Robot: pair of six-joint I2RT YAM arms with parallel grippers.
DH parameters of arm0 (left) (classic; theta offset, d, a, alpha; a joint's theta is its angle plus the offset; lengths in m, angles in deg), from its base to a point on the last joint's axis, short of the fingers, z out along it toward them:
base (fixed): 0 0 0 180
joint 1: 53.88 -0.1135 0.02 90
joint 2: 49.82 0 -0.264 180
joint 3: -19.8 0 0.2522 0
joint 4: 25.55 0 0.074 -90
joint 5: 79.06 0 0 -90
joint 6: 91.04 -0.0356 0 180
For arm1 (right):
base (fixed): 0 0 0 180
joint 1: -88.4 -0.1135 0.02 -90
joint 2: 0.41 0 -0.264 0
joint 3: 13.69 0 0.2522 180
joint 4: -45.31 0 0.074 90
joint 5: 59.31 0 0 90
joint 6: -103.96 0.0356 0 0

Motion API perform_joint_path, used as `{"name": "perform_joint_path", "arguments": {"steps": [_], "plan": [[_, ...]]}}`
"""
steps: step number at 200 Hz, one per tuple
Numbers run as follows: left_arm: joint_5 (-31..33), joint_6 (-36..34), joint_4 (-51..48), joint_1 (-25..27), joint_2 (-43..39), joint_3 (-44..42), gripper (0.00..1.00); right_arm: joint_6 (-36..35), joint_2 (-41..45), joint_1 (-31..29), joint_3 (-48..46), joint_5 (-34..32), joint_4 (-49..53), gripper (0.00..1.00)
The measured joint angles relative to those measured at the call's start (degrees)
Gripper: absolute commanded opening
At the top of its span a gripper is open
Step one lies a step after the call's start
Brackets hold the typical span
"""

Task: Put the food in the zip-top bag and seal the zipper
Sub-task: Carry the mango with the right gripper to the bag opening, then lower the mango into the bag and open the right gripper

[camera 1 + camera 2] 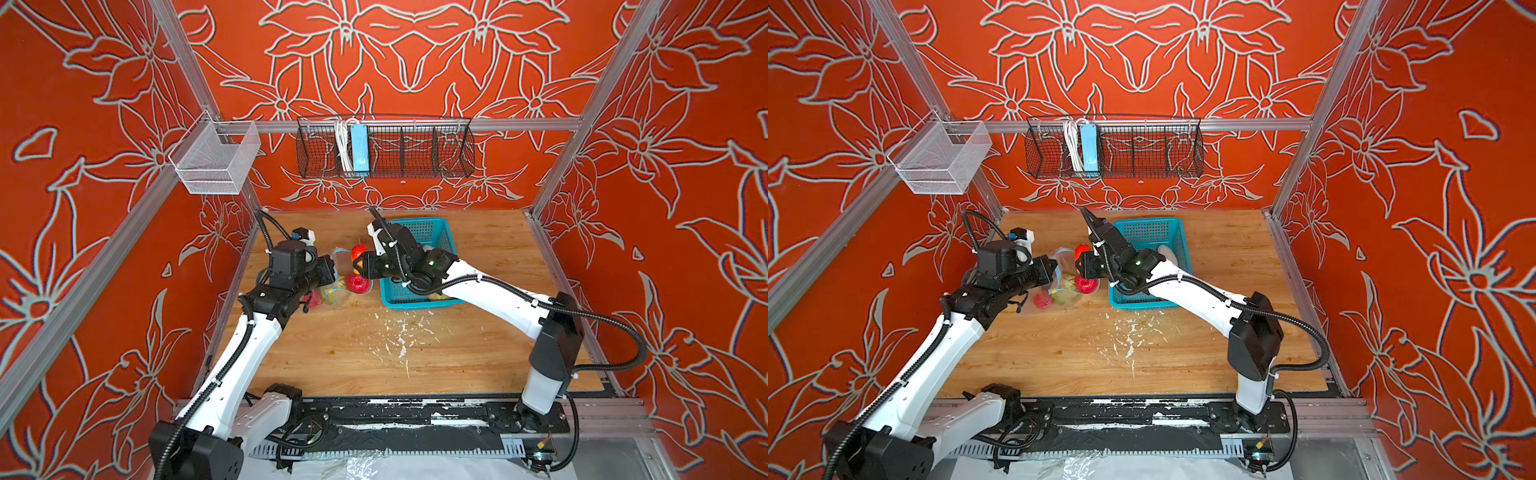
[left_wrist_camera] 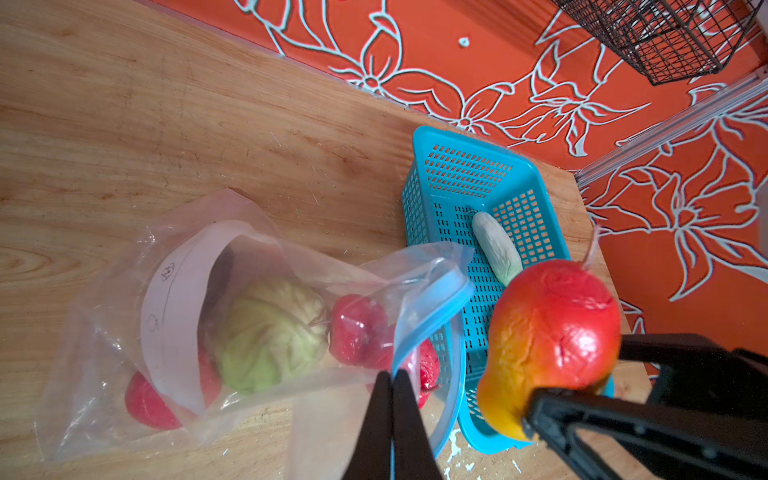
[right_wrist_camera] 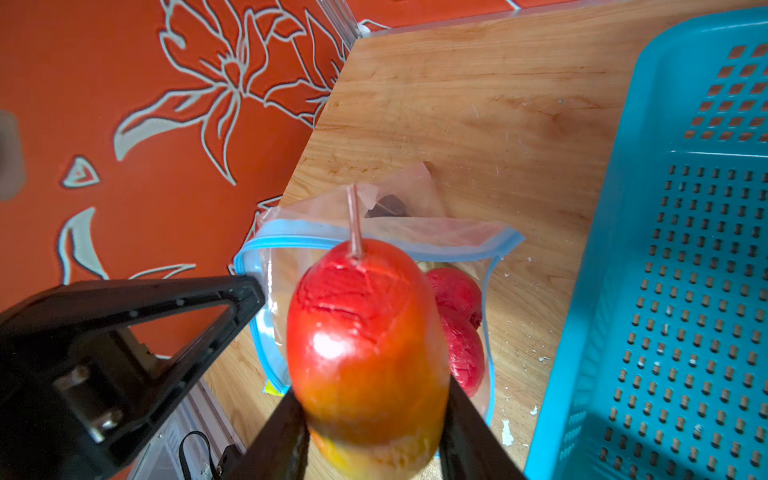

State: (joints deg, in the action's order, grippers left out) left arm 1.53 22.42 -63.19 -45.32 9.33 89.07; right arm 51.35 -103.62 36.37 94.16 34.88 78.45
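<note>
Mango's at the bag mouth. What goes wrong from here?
1. The red-to-yellow toy mango in the right claw looks nearly as wide as the mouth of the clear floppy zip-top bag; it may snag the blue zipper strip.
2. The left claw pinches only that thin rim; a shove might tear it loose.
3. Red toy strawberries crowd the opening, possibly blocking entry.

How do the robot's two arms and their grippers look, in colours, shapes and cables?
The left arm and right arm have smooth white shells with black joint housings. Black ribbed cable hose runs along each, fastened with white ties. The left gripper and right gripper are black, with flat tapering fingers cut out as open triangles.
</note>
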Motion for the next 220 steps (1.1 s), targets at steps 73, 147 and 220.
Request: {"name": "perform_joint_path", "arguments": {"steps": [73, 147, 220], "plan": [[-0.76, 0.17, 0.02, 0.00, 0.04, 0.00, 0.00, -2.08, -4.42, -2.56, 4.09, -1.11, 1.40, 0.31], [-0.76, 0.48, 0.00, 0.00, 0.26, 0.00, 0.00, -4.00, -8.83, -4.13, 8.44, -3.65, 5.42, 0.31], [-0.76, 0.90, 0.02, 0.00, 0.44, 0.00, 0.00, -4.37, -14.36, -4.28, 13.92, -4.04, 7.56, 0.47]]}}
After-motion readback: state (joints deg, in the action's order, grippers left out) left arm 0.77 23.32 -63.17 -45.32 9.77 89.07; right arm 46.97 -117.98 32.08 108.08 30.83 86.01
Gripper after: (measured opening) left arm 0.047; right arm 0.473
